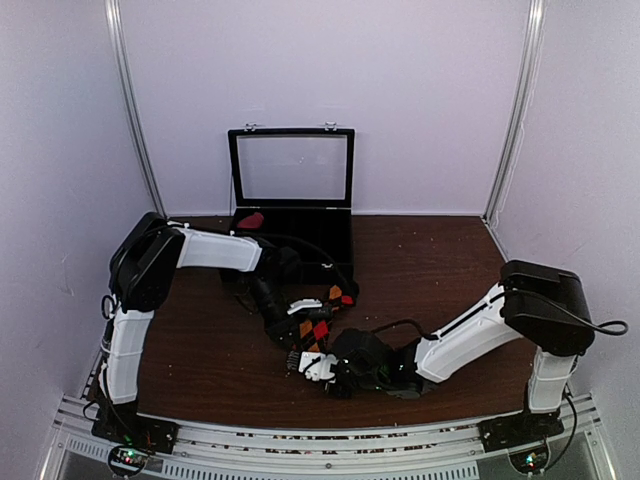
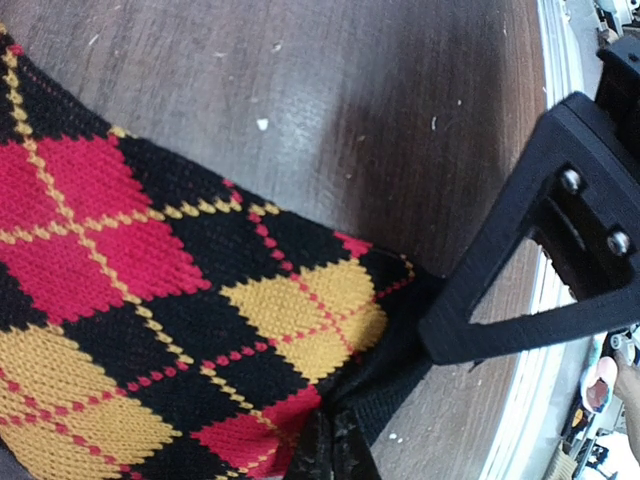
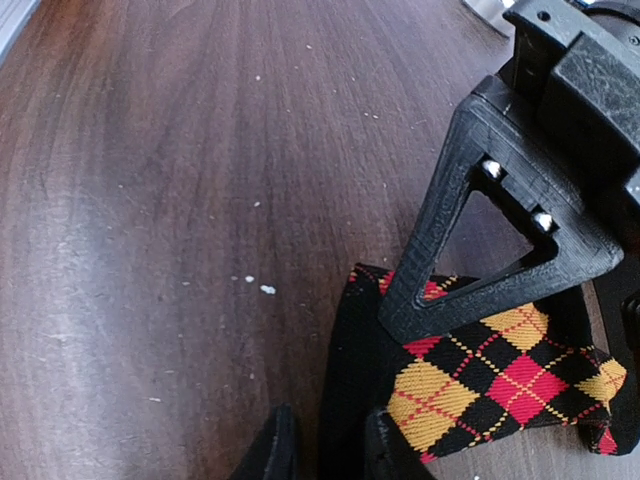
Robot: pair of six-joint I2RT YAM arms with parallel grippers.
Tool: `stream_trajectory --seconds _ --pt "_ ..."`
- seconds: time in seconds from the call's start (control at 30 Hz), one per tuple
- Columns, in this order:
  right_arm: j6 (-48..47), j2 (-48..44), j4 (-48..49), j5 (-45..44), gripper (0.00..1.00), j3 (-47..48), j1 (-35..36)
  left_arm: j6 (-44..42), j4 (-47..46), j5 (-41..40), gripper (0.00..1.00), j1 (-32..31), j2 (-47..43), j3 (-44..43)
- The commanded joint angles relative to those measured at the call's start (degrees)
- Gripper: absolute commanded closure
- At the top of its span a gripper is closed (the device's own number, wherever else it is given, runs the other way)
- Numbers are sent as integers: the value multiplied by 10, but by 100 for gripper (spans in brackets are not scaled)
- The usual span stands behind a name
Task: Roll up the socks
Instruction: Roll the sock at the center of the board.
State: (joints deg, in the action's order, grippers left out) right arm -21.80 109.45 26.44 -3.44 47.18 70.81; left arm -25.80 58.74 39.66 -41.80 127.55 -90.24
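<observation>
Argyle sock [image 2: 150, 300] is laid flat, unrolled, in front of the open display case [image 1: 290, 132], pinched tight by the left gripper [image 2: 335, 445]. The right gripper [image 3: 325, 450] is set narrow round its black edge (grip uncertain). Rolling is judged barely begun.

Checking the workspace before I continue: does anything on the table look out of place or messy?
White specks are scattered across the dark table, like crumbs or lint. The argyle sock is laid mostly flat, not bunched up. Nothing looks damaged.
</observation>
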Motion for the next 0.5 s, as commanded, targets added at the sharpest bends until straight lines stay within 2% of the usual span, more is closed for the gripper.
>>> stream_trajectory --seconds 0.0,0.13,0.2,0.27,0.3,0.4,0.47 --pt "22 13 14 -13 78 12 -7 -15 6 -4 100 5 -6 9" --pt "39 16 8 -8 88 11 -15 -26 9 -3 100 5 -12 13" --pt "52 14 1 2 97 9 -20 -32 9 0 100 4 -16 17" --pt "76 15 -13 17 100 15 -27 -46 10 8 100 6 -30 24" --pt "91 15 -26 31 100 20 -32 -57 9 12 97 6 -40 29" --pt "150 10 -55 111 100 30 -57 -73 -16 13 80 12 -84 53" --pt "194 3 -61 169 100 31 -75 -80 -39 11 73 22 -114 73"
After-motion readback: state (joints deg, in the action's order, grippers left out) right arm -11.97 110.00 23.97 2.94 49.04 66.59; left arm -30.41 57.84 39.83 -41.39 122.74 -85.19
